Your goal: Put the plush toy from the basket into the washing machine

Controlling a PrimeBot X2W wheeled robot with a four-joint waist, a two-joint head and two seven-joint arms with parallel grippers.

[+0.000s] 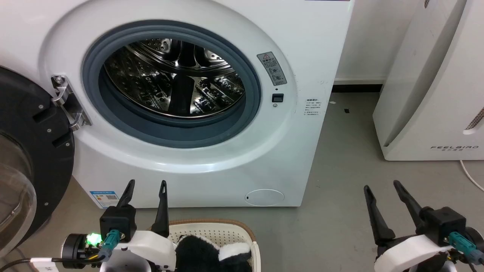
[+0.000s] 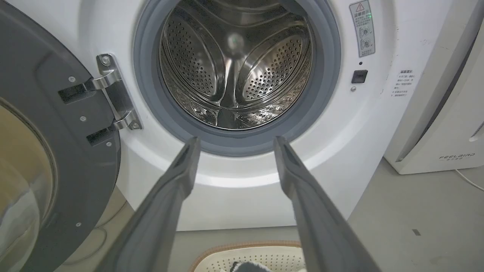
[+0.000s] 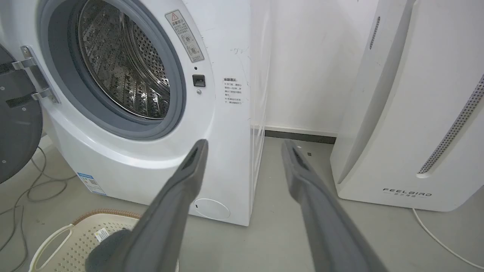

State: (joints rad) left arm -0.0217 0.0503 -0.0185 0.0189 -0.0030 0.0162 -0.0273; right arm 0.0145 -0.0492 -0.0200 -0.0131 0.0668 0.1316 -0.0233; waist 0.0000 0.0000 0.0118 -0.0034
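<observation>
Head view: left gripper (image 1: 146, 182), right gripper (image 1: 381, 184) spread, empty.

The grey floor (image 1: 340, 181) carries the washing machine (image 1: 314, 49), which stands with its back to the wall. The basket (image 1: 211, 231) sits just in front of it. To the right, set apart, stands a white appliance (image 1: 427, 94) with a white cord (image 1: 470, 176) trailing beside it. Thin cables (image 3: 34, 185) loop on the floor at the washer's left.

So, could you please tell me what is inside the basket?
The plush toy lies in the basket; whatever is beneath it is covered, and the basket's near part is out of frame.
</observation>
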